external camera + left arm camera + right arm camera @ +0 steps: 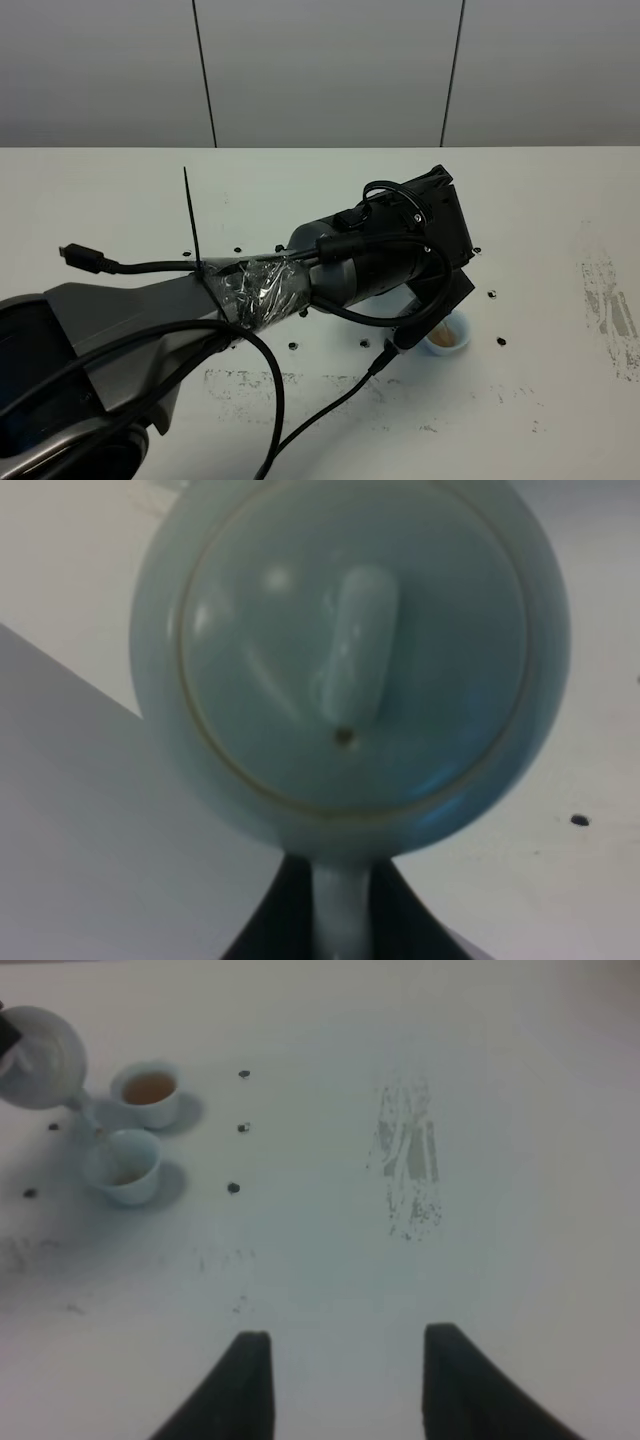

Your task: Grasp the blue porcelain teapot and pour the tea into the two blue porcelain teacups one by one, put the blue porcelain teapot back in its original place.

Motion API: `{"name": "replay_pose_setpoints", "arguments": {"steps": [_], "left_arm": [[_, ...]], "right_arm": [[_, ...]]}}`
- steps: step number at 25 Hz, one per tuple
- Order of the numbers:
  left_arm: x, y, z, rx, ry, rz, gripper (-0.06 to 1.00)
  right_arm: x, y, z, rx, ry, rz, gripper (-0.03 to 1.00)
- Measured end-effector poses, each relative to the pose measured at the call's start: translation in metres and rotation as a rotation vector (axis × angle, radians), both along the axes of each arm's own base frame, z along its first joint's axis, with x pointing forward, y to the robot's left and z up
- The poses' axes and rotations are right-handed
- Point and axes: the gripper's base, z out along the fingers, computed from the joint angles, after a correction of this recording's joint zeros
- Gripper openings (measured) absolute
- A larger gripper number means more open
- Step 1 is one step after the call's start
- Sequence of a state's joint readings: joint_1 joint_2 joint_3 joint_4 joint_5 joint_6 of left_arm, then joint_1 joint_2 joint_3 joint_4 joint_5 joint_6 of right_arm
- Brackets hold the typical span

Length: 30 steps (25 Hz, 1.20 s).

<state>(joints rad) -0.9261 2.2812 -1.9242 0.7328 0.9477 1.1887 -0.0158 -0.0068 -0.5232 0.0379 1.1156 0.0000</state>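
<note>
The blue porcelain teapot fills the left wrist view, lid and knob toward the camera. My left gripper is shut on its loop handle. In the right wrist view the teapot hangs tilted, its spout down over one teacup that holds a little tea. The other teacup stands just beside it with brown tea in it. In the exterior high view my left arm reaches across and hides the teapot; only one teacup shows. My right gripper is open and empty, well away from the cups.
A white table carries small black dots around the cups. A grey scuffed patch lies between my right gripper and the cups' side; it shows at the right of the exterior high view. Cables hang from the left arm.
</note>
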Motion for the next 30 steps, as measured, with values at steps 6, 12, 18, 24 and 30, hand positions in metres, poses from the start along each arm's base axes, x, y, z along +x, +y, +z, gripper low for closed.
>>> {"name": "replay_pose_setpoints", "arguments": {"steps": [6, 12, 18, 24, 30], "left_arm": [[-0.0024, -0.0045, 0.0032, 0.031, -0.048, -0.035, 0.04], [-0.0041, -0.0067, 0.0048, 0.060, -0.081, -0.057, 0.04], [-0.0053, -0.0088, 0.0067, 0.088, -0.116, -0.079, 0.04], [-0.0075, -0.0097, 0.0031, 0.102, -0.117, -0.094, 0.04], [-0.0068, -0.0099, 0.0045, 0.113, -0.135, -0.103, 0.04]], "right_arm": [[0.0000, 0.0000, 0.0000, 0.000, 0.000, 0.000, 0.34], [0.0000, 0.0000, 0.0000, 0.000, 0.000, 0.000, 0.34], [0.0000, 0.0000, 0.0000, 0.000, 0.000, 0.000, 0.34], [0.0000, 0.0000, 0.0000, 0.000, 0.000, 0.000, 0.34], [0.0000, 0.0000, 0.0000, 0.000, 0.000, 0.000, 0.34]]}}
